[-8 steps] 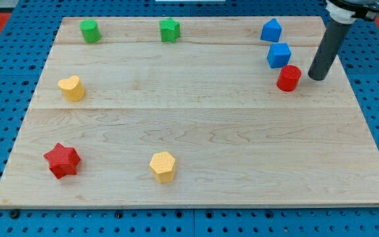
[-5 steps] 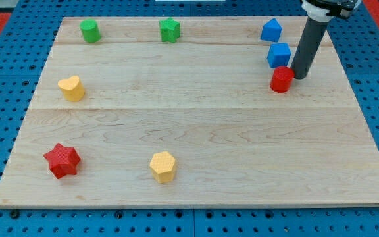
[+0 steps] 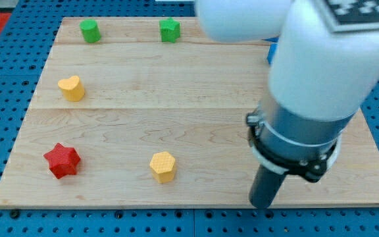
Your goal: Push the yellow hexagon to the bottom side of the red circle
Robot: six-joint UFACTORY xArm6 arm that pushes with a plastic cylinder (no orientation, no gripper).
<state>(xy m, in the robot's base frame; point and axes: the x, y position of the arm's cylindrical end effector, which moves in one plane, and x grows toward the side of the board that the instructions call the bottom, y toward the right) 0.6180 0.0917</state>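
The yellow hexagon (image 3: 163, 166) lies near the board's bottom edge, left of centre. The red circle does not show; the arm's large white and grey body (image 3: 321, 85) covers the right part of the board where it stood. My tip (image 3: 260, 204) is at the board's bottom edge, well to the right of the yellow hexagon and apart from it. A sliver of a blue block (image 3: 271, 51) shows beside the arm.
A red star (image 3: 62, 160) lies at the bottom left. A yellow heart-like block (image 3: 72, 87) lies at the left. A green cylinder (image 3: 89, 30) and a green star (image 3: 170, 29) lie along the top edge. The wooden board (image 3: 143, 105) rests on a blue pegboard.
The arm has swung from the top right down to the bottom edge of the board. Its body now hides the red circle and most of the blue blocks.
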